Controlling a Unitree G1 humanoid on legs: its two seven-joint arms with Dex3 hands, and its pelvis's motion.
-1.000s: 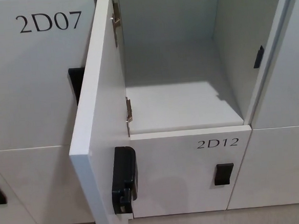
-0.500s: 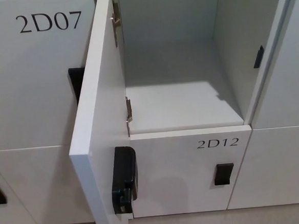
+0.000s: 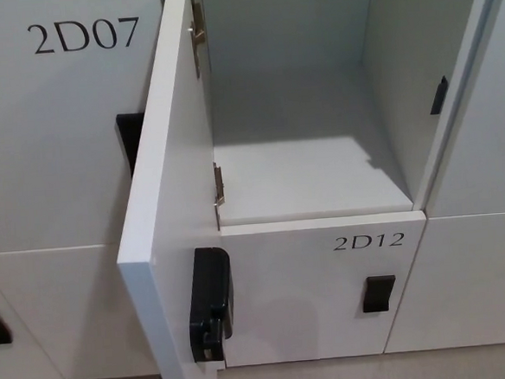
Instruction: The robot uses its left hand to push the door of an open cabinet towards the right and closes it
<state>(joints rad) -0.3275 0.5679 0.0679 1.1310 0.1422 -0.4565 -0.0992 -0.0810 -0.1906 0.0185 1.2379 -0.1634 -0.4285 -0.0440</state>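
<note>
Door (image 3: 171, 204) stands wide open, swung out toward camera, hinged on the left edge of the empty cabinet (image 3: 312, 177); black latch (image 3: 208, 304) on its inner face. Neither hand in view, so finger state can't be told. Push not started: full swing to the right still left. Lockers 2D07 (image 3: 57, 125) and 2D12 (image 3: 321, 297) closed.

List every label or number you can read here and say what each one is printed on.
"2D07": on the closed locker door at upper left.
"2D12": on the closed locker door below the open compartment.
No other text is visible; the open door and black latches show none.
</note>
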